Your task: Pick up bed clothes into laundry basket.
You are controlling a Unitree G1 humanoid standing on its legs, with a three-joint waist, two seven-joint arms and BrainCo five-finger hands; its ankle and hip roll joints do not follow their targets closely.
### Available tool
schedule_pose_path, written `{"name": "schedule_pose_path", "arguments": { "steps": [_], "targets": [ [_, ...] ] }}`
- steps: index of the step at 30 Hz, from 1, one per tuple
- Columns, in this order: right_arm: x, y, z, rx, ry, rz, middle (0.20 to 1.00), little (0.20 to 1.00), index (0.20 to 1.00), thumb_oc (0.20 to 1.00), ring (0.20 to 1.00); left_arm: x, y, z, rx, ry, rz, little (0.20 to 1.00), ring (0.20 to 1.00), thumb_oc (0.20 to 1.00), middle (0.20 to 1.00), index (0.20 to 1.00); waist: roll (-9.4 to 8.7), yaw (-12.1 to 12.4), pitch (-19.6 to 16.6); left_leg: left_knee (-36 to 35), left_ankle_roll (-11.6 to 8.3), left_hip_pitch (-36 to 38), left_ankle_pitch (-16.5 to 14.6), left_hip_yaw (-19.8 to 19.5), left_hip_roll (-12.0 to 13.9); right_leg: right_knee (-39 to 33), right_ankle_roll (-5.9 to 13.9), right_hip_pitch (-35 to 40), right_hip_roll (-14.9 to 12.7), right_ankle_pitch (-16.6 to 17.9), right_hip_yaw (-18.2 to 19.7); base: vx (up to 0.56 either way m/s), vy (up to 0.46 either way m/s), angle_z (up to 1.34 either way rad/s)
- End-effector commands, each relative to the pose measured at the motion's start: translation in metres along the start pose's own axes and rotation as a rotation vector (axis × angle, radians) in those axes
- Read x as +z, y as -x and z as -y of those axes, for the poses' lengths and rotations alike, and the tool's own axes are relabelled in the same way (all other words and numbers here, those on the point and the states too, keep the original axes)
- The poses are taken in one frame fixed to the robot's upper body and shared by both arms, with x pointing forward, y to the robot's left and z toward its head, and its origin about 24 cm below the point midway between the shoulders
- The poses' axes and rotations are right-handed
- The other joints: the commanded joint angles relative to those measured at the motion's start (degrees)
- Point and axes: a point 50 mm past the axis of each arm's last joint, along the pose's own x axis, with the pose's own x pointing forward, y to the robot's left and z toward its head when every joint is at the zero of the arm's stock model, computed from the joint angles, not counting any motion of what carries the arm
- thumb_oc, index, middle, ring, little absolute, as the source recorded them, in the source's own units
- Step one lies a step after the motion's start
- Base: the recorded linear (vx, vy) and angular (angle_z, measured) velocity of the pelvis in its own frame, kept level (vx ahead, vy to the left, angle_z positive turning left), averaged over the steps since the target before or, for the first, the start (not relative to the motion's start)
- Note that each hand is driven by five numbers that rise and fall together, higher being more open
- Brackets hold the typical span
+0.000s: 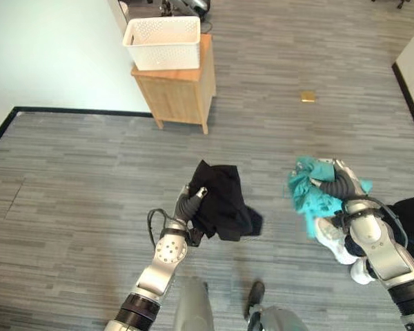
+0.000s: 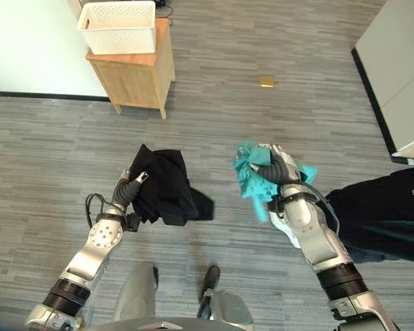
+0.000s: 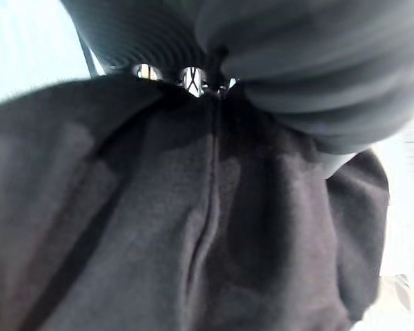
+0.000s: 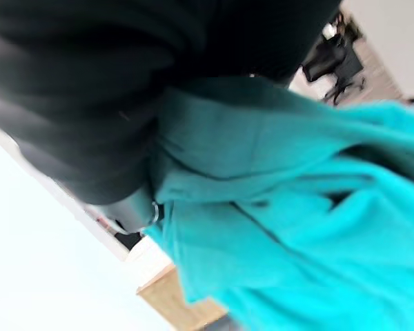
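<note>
Here, each hand grips limp, crumpled cloth.

wooden cabinet stands on the grey floor beside the white wall | small yellow-brown object lies on the floor, well apart from the cabinet | person's dark trouser leg and white shoe at right

I see matt black cloth mid-frame, soft turquoise fleecy cloth right of it, a white perforated plastic basket on a pale wooden cabinet upper left, grey wood-grain plank floor.
</note>
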Motion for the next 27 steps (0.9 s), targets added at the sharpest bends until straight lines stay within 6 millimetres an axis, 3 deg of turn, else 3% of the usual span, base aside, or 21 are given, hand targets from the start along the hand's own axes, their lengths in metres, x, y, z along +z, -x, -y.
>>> {"name": "schedule_pose_path", "arguments": {
  "steps": [1, 3, 4, 6, 8, 9, 10, 11, 13, 14, 16, 18, 19, 22, 23, 27],
  "targets": [
    [0.038, -0.019, 0.023, -0.112, -0.01, 0.189, 0.2, 0.2, 0.2, 0.2, 0.2, 0.033, 0.0, -0.02, 0.075, -0.022, 0.176, 0.2, 0.2, 0.2, 0.2, 0.2, -1.32, 3.6, 0.89, -3.47, 3.0, 7.47, 2.25, 4.66, -2.55, 4.56, 6.11, 3.39, -1.88, -6.54, -0.03, 0.37, -0.025, -0.31],
    [0.04, -0.017, 0.021, -0.135, -0.043, 0.189, 0.2, 0.2, 0.2, 0.2, 0.2, 0.036, -0.001, -0.02, 0.069, -0.03, 0.191, 0.2, 0.2, 0.2, 0.2, 0.2, -2.82, 3.64, 1.53, -5.21, 4.5, 10.42, 0.42, 5.22, -4.03, 13.67, 9.14, 1.26, -3.45, -6.29, -1.36, 0.25, -0.018, -0.18],
    [0.04, -0.017, 0.021, -0.136, -0.043, 0.19, 0.2, 0.2, 0.2, 0.2, 0.2, 0.036, -0.001, -0.02, 0.068, -0.031, 0.191, 0.2, 0.2, 0.2, 0.2, 0.2, -2.88, 3.68, 1.46, -5.43, 4.61, 10.27, 0.83, 5.27, -4.08, 13.86, 9.15, 0.92, -3.53, -6.16, -1.36, 0.16, 0.02, -0.01],
    [0.051, -0.023, 0.022, -0.151, -0.065, 0.229, 0.2, 0.2, 0.2, 0.2, 0.2, 0.039, -0.006, -0.023, 0.097, -0.043, 0.199, 0.2, 0.2, 0.2, 0.2, 0.2, -1.77, 1.48, 2.66, -8.01, 6.1, 13.19, 0.43, 3.53, -4.02, 27.82, 13.44, -7.96, -7.07, -1.47, 0.52, 0.17, 0.056, 0.18],
    [0.056, -0.026, 0.026, -0.164, -0.079, 0.242, 0.2, 0.2, 0.2, 0.2, 0.2, 0.046, -0.01, -0.027, 0.116, -0.056, 0.229, 0.2, 0.2, 0.2, 0.2, 0.2, 0.11, -0.59, 2.47, -12.72, 5.93, 16.56, 0.95, 1.84, -2.99, 34.46, 14.29, -14.33, -7.07, -0.5, 4.23, 0.21, 0.018, 0.6],
    [0.059, -0.027, 0.027, -0.17, -0.088, 0.253, 0.2, 0.2, 0.2, 0.2, 0.2, 0.048, -0.01, -0.028, 0.123, -0.05, 0.239, 0.2, 0.2, 0.2, 0.2, 0.2, 0.08, -0.91, 2.12, -13.76, 5.39, 17.44, 0.96, 1.7, -2.95, 31.6, 13.58, -14.46, -8.81, -1.2, 3.73, 0.32, -0.233, 0.85],
    [0.058, -0.03, 0.028, -0.187, -0.108, 0.241, 0.2, 0.2, 0.2, 0.2, 0.2, 0.052, -0.013, -0.029, 0.131, -0.038, 0.258, 0.2, 0.2, 0.2, 0.2, 0.2, -0.41, -0.97, 1.33, -15.14, 4.13, 18.11, 0.59, 0.36, -3.09, 21.61, 11.46, -13.7, -10.65, -3.14, 4.73, 0.26, -0.249, 0.65],
    [0.058, -0.03, 0.028, -0.187, -0.109, 0.241, 0.2, 0.2, 0.2, 0.2, 0.2, 0.052, -0.013, -0.03, 0.131, -0.039, 0.257, 0.2, 0.2, 0.2, 0.2, 0.2, -0.3, -1.23, 1.32, -15.36, 4.05, 18.3, 0.61, 0.09, -2.95, 20.76, 11.42, -13.02, -10.44, -2.98, 4.3, 0.39, -0.302, 0.57],
    [0.047, -0.03, 0.03, -0.213, -0.128, 0.183, 0.2, 0.2, 0.2, 0.2, 0.2, 0.058, -0.019, -0.033, 0.147, -0.051, 0.275, 0.2, 0.2, 0.2, 0.2, 0.2, -0.13, -3.77, 0.5, -17.14, 3.06, 21.63, -1.22, -3.18, -3.16, 8.72, 11.5, -14.75, -8.12, -0.66, 12.59, 0.47, -0.232, 0.79],
    [0.045, -0.029, 0.03, -0.216, -0.141, 0.171, 0.2, 0.2, 0.2, 0.2, 0.2, 0.057, -0.021, -0.033, 0.146, -0.057, 0.274, 0.2, 0.2, 0.2, 0.2, 0.2, -0.04, -4.48, 0.17, -17.33, 2.64, 22.53, -1.89, -3.52, -2.73, 6.67, 12.57, -15.53, -8.35, 1.16, 13.84, 0.46, -0.235, 1.24],
    [0.041, -0.025, 0.027, -0.204, -0.163, 0.154, 0.2, 0.2, 0.2, 0.2, 0.2, 0.06, -0.026, -0.03, 0.133, -0.066, 0.282, 0.2, 0.2, 0.2, 0.2, 0.2, -0.43, -4.75, -1.57, -16.92, 1.69, 24.67, -3.91, -4.67, -1.97, 4.75, 12.66, -14.02, -9.29, 2.65, 12.02, 0.37, -0.227, 1.14],
    [0.039, -0.023, 0.029, -0.209, -0.154, 0.157, 0.2, 0.2, 0.2, 0.2, 0.2, 0.062, -0.029, -0.027, 0.137, -0.051, 0.289, 0.2, 0.2, 0.2, 0.2, 0.2, 0.34, -5.06, -3.45, -12.15, 0.91, 23.6, -4.69, -5.86, -1.65, 3.4, 11.58, -9.8, -8.88, 2.59, 9.14, 0.35, -0.258, 1.1],
    [0.038, -0.021, 0.031, -0.216, -0.155, 0.155, 0.2, 0.2, 0.2, 0.2, 0.2, 0.065, -0.029, -0.024, 0.125, -0.044, 0.299, 0.2, 0.2, 0.2, 0.2, 0.2, 0.33, -5.13, -3.4, -9.58, 0.7, 22.13, -4.56, -4.96, -1.81, 2.39, 11.21, -7.91, -9.2, 2.36, 7.52, 0.23, -0.23, 1.07],
    [0.029, -0.016, 0.039, -0.262, -0.169, 0.121, 0.2, 0.2, 0.2, 0.2, 0.2, 0.075, -0.034, -0.012, 0.093, 0.002, 0.324, 0.2, 0.2, 0.2, 0.2, 0.2, 0.29, -6.98, -3.39, -4.57, 0.5, 16.07, -2.09, 4.53, -0.83, 1.2, 10.37, -4.24, -10.53, 0.8, 2.64, 0.05, -0.105, 1.01],
    [0.027, -0.015, 0.04, -0.267, -0.172, 0.111, 0.2, 0.2, 0.2, 0.2, 0.2, 0.077, -0.034, -0.01, 0.081, 0.011, 0.328, 0.2, 0.2, 0.2, 0.2, 0.2, 0.9, -7.3, -3.79, -6.26, 0.52, 15.67, -0.79, 7.24, -0.5, 1.0, 10.56, -3.88, -10.37, 0.51, 1.43, 0.02, -0.021, 1.36],
    [0.021, -0.014, 0.044, -0.286, -0.154, 0.085, 0.2, 0.2, 0.2, 0.2, 0.2, 0.078, -0.035, -0.004, 0.06, 0.026, 0.328, 0.2, 0.2, 0.2, 0.2, 0.2, 2.34, -8.31, -4.49, -10.71, -0.4, 16.6, 2.23, 11.09, 1.88, 1.0, 11.11, -3.3, -10.68, 0.05, -0.52, 0.07, 0.034, 0.35]
  ]
}}
